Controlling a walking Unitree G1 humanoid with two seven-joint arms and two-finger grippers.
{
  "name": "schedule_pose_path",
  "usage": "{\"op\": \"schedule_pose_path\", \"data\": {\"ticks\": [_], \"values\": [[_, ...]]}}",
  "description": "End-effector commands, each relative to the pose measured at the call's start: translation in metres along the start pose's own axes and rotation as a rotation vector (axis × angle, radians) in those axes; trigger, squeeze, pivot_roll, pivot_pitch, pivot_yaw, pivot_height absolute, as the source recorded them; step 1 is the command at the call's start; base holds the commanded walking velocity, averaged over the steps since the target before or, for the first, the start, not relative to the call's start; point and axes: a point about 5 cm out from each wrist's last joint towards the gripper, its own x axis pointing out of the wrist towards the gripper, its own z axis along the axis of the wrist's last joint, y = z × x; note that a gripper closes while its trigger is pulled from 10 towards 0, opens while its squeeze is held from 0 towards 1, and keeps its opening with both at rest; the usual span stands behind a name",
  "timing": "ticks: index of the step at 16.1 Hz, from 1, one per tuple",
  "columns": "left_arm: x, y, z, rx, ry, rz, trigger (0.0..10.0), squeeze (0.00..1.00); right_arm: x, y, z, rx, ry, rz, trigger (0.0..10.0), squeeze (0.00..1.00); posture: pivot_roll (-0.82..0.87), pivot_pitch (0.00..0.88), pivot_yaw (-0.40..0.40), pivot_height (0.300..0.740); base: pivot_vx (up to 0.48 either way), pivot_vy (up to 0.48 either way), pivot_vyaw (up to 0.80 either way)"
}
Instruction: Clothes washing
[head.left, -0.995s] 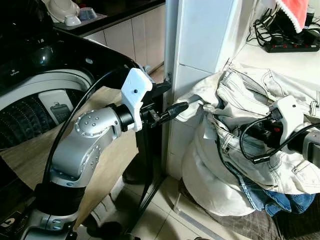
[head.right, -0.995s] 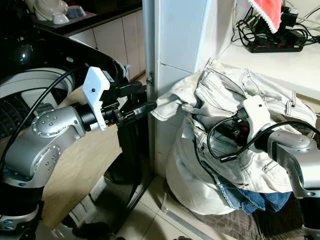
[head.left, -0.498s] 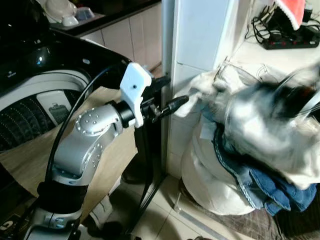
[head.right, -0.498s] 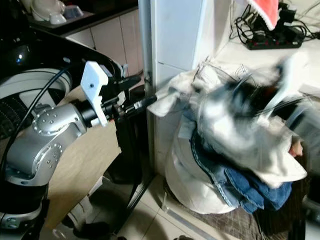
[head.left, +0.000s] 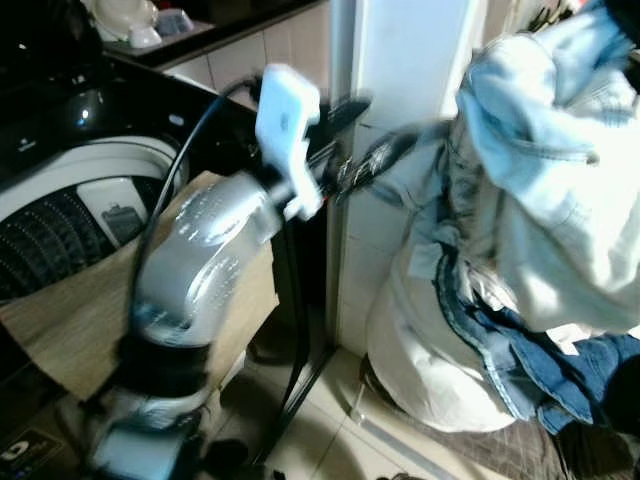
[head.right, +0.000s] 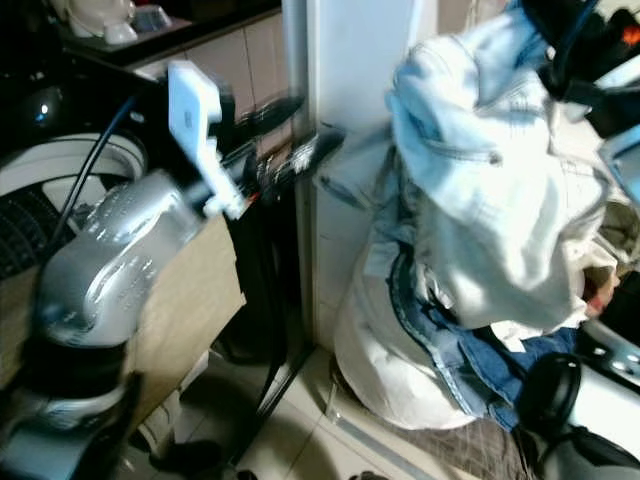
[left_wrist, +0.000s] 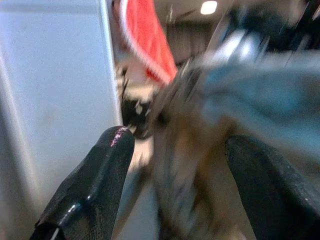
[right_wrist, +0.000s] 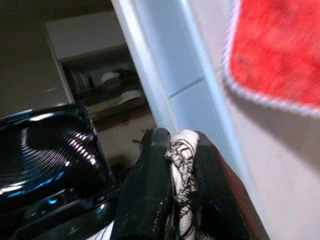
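My right tool (right_wrist: 181, 150) is raised at 1 o'clock, clamped on the pale denim garment (head.left: 545, 190) hanging over a white laundry bag (head.left: 425, 350). My left tool (left_wrist: 175, 165) reaches from 10 o'clock, fingers spread just short of its blurred edge. The washing machine (head.left: 70, 215) sits at 9 o'clock.

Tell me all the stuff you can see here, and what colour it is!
Pale white denim garment: one, lifted high beside the white pillar.
Blue denim jeans: one, hanging under the pale garment.
White laundry bag: one, on the floor by the pillar.
Black top-loading washing machine: one, at the left.
Red cloth with white trim: one, hanging above.
White pillar: one, centre.
Left gripper: silver arm, black fingers, near the garment's edge.
Right gripper: fingers pinching white cloth.
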Motion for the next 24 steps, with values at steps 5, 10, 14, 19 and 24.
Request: {"op": "schedule_pose_path", "data": {"ticks": [5,10,14,19,24], "values": [[0.023,-0.009,0.017,-0.211,-0.126,-0.037,10.0,1.00,0.002,0.013,-0.035,0.012,0.071,0.012,0.0,0.00,-0.14,0.000,0.028,0.740,0.000,0.000,0.00],[0.019,-0.027,-0.011,0.006,0.062,-0.222,10.0,1.00,0.002,0.019,-0.033,0.054,0.031,0.033,0.0,0.00,-0.15,0.000,0.035,0.740,0.000,0.000,0.00],[0.010,-0.037,-0.032,0.184,0.156,-0.332,10.0,0.00,0.000,0.022,-0.033,0.054,0.029,0.045,0.0,0.00,-0.15,0.000,0.038,0.740,0.000,0.000,0.00],[-0.007,-0.034,-0.039,0.343,0.204,-0.422,10.0,0.00,0.001,0.023,-0.033,0.058,0.034,0.047,0.0,0.00,-0.14,0.000,0.032,0.740,0.000,0.000,0.00],[-0.014,-0.037,-0.042,0.458,0.194,-0.485,10.0,0.00,0.000,0.023,-0.034,0.051,0.043,0.046,0.0,0.00,-0.14,0.000,0.033,0.740,0.000,0.000,0.00]]}}
